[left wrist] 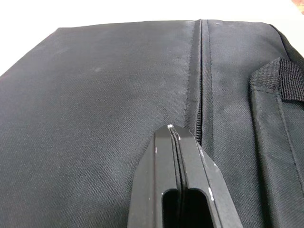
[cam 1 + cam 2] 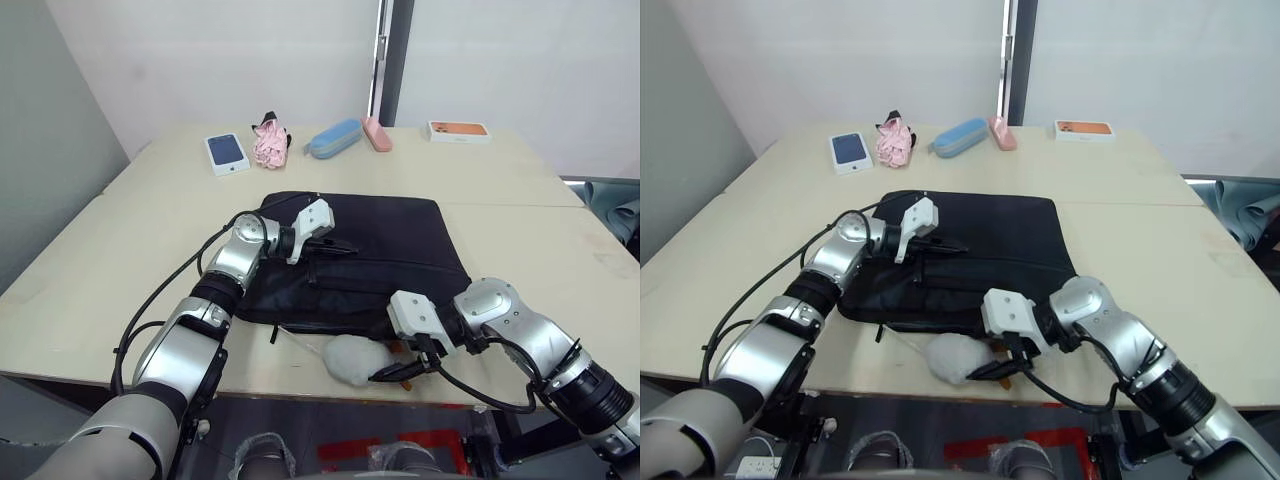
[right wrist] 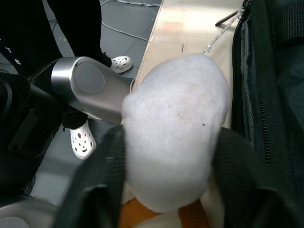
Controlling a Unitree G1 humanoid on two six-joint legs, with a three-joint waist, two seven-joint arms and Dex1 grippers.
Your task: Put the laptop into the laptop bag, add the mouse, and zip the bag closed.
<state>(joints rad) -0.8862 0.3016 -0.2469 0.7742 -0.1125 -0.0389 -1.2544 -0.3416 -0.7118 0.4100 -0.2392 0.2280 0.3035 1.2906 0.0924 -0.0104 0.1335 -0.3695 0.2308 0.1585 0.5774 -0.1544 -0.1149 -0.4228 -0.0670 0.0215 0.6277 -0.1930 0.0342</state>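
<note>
The laptop bag [image 2: 365, 255] lies flat in the middle of the pale table [image 2: 120, 250], a large black fabric rectangle with its long edge toward the robot. The left wrist view adds what the head views cannot resolve: a zipper line [image 1: 200, 80] running along the woven cloth and a webbing handle [image 1: 280, 83] beside it. The left gripper [image 1: 175, 137] rests on the bag's top, its two black fingers pressed together on nothing. At the table's near edge, just beside the bag, the right gripper [image 2: 400, 372] is closing around a round white lump [image 2: 352, 359]; the right wrist view shows an orange patch [image 3: 142, 216] under the lump and the bag's mesh side [image 3: 251, 99] just beside it.
</note>
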